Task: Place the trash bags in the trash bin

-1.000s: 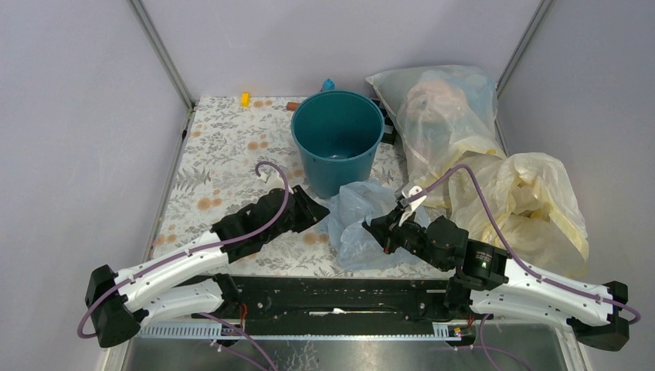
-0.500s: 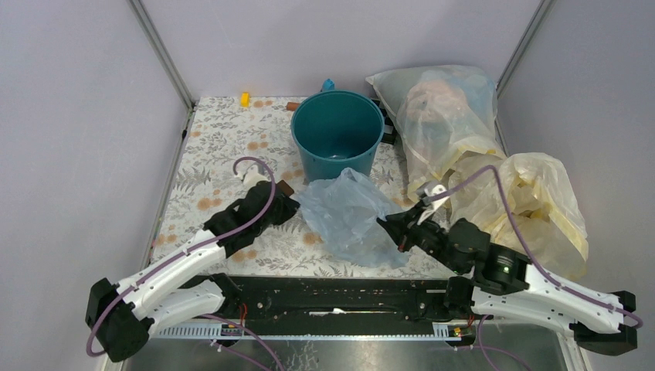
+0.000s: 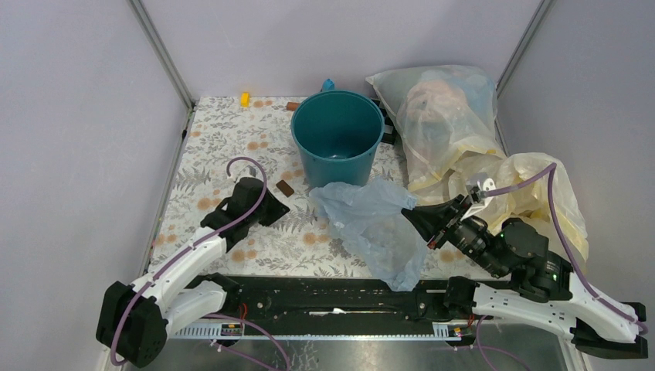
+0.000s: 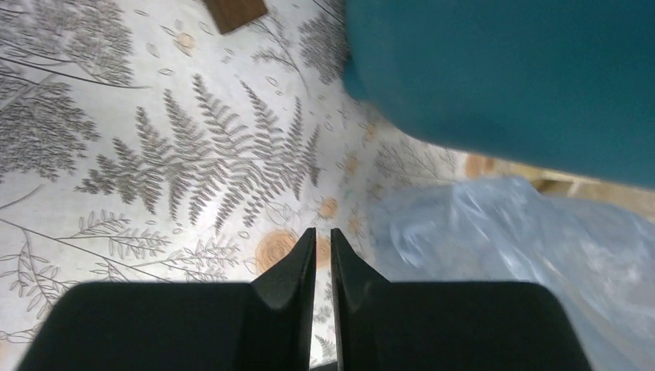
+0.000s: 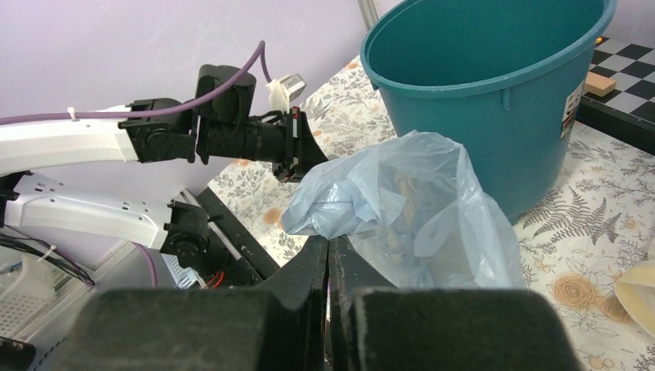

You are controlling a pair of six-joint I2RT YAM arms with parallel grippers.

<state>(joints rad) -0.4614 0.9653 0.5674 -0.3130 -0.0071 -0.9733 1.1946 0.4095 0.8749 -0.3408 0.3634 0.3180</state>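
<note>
The teal trash bin (image 3: 337,143) stands upright at the back middle of the table. The light-blue trash bag (image 3: 375,224) hangs crumpled in front of it, reaching over the table's near edge. My right gripper (image 3: 418,216) is shut on the bag's right edge and holds it up. In the right wrist view the pinch point (image 5: 328,241) sits under the bag (image 5: 409,209), with the bin (image 5: 479,85) behind. My left gripper (image 3: 276,209) is shut and empty, left of the bag. In the left wrist view its tips (image 4: 323,232) hover over the tablecloth, with the bag (image 4: 525,247) to the right and the bin (image 4: 502,69) above.
A large stuffed whitish bag (image 3: 444,108) and a bulky pale-yellow bag (image 3: 533,193) fill the right side. A small brown block (image 3: 285,188) lies near the left gripper. A yellow bit (image 3: 245,98) lies at the back edge.
The left gripper has shut and drawn back to the left. The right gripper has pulled the bag to the right and lifted it, stretching it out.
</note>
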